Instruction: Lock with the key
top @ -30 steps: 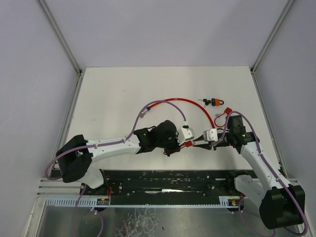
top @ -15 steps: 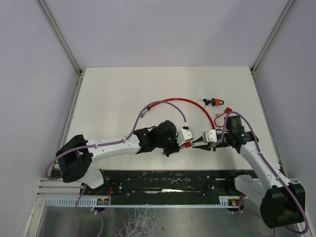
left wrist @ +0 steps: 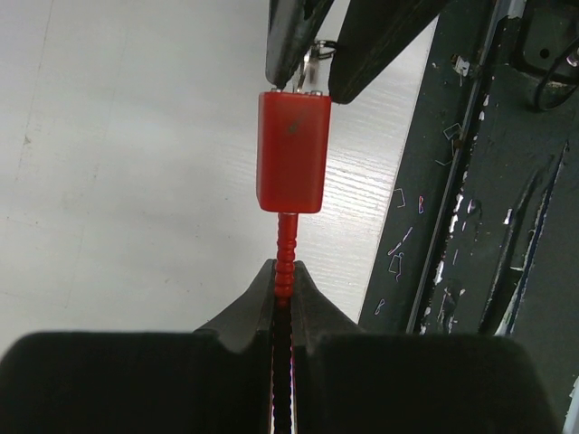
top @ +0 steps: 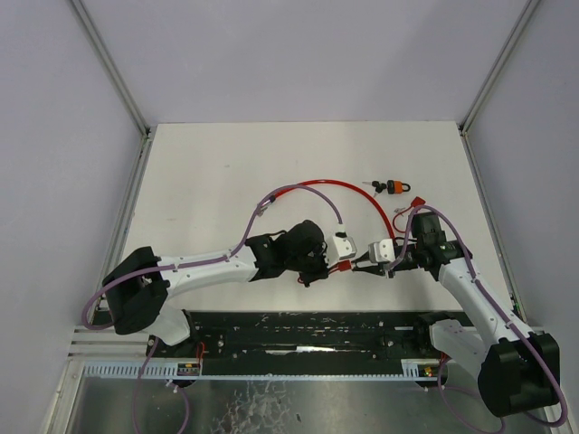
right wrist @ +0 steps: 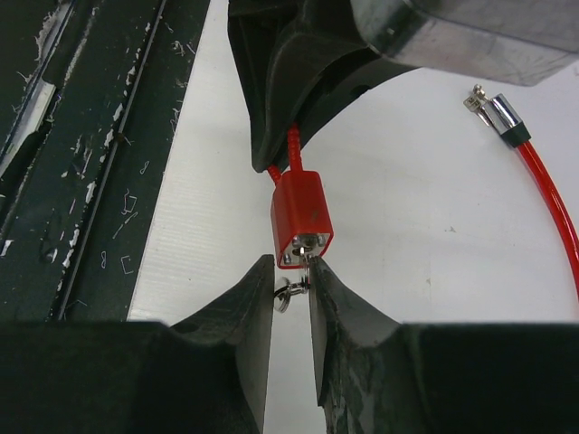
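Observation:
The lock is a red block (top: 345,265) at the end of a red cable (top: 335,183), held just above the table near the front edge. My left gripper (left wrist: 283,271) is shut on the ribbed cable stem right behind the lock body (left wrist: 292,151). From the opposite side, my right gripper (right wrist: 291,271) is closing on the small silver key (right wrist: 294,291). The key's blade sits in the keyhole on the lock's end face (right wrist: 302,217), and its ring touches the left finger. In the top view the two grippers meet tip to tip (top: 362,263).
A separate thick red cable's metal tip (right wrist: 496,108) lies on the table behind the lock. A small orange padlock with keys (top: 392,187) sits at the back right, with a red loop (top: 404,215) near it. A black rail (top: 308,330) runs along the table's front edge.
My right gripper has moved slightly left toward the lock and its jaws have narrowed a little on the key. The left arm and the lock have stayed put.

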Robot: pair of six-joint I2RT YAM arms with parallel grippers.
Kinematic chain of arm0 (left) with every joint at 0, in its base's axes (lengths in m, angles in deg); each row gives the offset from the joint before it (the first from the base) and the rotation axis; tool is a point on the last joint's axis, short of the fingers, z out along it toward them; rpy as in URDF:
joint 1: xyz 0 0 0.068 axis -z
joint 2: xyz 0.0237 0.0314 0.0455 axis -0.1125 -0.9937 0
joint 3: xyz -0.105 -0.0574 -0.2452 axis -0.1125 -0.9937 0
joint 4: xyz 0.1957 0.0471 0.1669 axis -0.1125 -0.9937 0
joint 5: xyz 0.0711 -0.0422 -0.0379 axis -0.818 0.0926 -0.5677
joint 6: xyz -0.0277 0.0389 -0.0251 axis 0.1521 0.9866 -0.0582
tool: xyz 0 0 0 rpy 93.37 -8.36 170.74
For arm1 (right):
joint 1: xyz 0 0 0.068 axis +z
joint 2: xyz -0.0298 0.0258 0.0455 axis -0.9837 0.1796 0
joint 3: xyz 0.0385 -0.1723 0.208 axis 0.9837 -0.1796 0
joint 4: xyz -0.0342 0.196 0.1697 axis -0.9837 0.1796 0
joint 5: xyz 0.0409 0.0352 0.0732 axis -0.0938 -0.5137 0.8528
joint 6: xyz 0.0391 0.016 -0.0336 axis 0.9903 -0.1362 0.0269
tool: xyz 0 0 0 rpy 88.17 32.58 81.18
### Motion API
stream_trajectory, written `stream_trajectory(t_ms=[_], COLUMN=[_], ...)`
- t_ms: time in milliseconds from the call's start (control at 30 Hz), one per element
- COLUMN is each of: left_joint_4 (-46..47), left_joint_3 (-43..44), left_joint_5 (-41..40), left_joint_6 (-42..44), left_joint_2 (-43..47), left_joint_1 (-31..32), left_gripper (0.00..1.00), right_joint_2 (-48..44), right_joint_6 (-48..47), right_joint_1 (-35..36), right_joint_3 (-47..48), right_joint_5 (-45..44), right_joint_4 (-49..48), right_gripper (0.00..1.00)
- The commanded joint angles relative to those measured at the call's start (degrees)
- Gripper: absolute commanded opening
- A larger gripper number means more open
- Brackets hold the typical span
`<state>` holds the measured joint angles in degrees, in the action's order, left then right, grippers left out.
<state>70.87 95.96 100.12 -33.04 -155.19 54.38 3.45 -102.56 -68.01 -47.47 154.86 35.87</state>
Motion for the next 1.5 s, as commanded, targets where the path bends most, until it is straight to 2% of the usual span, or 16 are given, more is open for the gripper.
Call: stream_trajectory(t_ms=[0, 167, 533, 600, 733, 867, 933, 967, 1000, 1100, 1200, 1267, 1333, 1400, 1467], left_joint_4=[-0.09, -0.92, -0.98, -0.98, -1.25, -1.41, -1.42, -1.54, -1.63, -1.94, -1.49, -1.16, -1.13, -0.97, -0.72], left_joint_3=[2.12, 2.56, 3.4, 3.51, 3.81, 3.8, 3.88, 4.03, 4.12, 4.39, 4.14, 4.47, 4.71, 4.9, 5.59], left_joint_5=[0.09, -0.23, 1.05, 1.3, 1.31, 1.21, 1.29, 1.25, 1.16, 0.77, 1.69, 4.66, 11.55, 21.87, 33.3], left_joint_6=[1.4, 1.69, 2.63, 2.72, 2.74, 2.93, 3.2, 3.35, 3.59, 4.78, 6.84, 8.03, 9.1, 8.97, 6.93], left_joint_2=[0.32, 0.38, -0.14, -0.27, -0.39, -0.1, 0.02, 0.03, 0.03, 0.11, 0.07, -0.41, -1.22, -2.77, -5.26], left_joint_1=[0.51, 0.49, 0.66, 0.64, 0.63, 0.68, 0.67, 0.67, 0.62, 0.63, 0.35, -0.71, -3.42, -7.74, -12.28], left_gripper=[0.0, 0.0, 0.0, 0.0, 0.0, 0.0, 0.0, 0.0, 0.0, 0.0, 0.0, 0.0, 0.0, 0.0, 0.0], right_joint_2=[-0.6, -0.33, 0.15, 0.36, 0.31, 0.09, 0.34, 0.5, 0.65, 0.21, -1.3, -2.36, -3.32, -4.83, -7.24], right_joint_6=[-1.73, -4.04, -8.19, -8.2, -6.52, -3.97, -3.71, -3.62, -3.69, -5.61, -11.95, -16.73, -21.56, -24.82, -24.04], right_joint_1=[0.65, 0.6, 1.55, 1.69, 1.79, 1.79, 1.85, 1.98, 2.13, 2.47, 2.64, 2.82, 3.01, 3.32, 3.79], right_joint_3=[2.29, 2.92, 3.22, 3.1, 2.91, 2.61, 2.71, 2.85, 2.93, 3.38, 3.84, 3.96, 3.98, 3.48, 2.44], right_joint_5=[-0.35, 0.49, 1.72, 1.79, 0.92, -0.18, -0.36, -0.48, -0.55, -1.34, -1.97, -2.4, -4.21, -6.55, -7.7], right_joint_4=[1.12, 3.31, 6.06, 6.01, 4.62, 2.61, 2.56, 2.68, 2.76, 4.22, 8.15, 10.86, 12.93, 13.35, 11.36], right_gripper=[0.27, 0.24, 0.1, 0.11, 0.19, 0.19, 0.16, 0.11, 0.02, 0.0, 0.0, 0.0, 0.0, 0.0, 0.0])
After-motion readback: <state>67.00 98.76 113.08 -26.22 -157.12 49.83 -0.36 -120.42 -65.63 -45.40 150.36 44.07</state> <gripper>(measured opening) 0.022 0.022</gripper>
